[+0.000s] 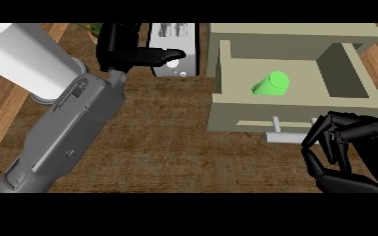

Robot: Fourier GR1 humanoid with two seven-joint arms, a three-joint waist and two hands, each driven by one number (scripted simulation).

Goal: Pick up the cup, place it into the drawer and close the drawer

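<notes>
A bright green cup [272, 84] lies on its side inside the open beige drawer [221, 75] at the right. The drawer's grey handle [284, 136] sticks out from its front panel toward me. My right hand [339, 152] hovers at the lower right, just beside the handle's right end, with curled fingers that hold nothing. My left hand [129, 50] rests at the top left, fingers up and thumb pointing right, apart from the drawer.
A white and grey toaster [176, 50] stands at the back, between my left hand and the drawer. A white cylinder [33, 62] sits at the far left. A bit of green plant [92, 28] shows at the top. Brown wooden counter [170, 145] spreads below.
</notes>
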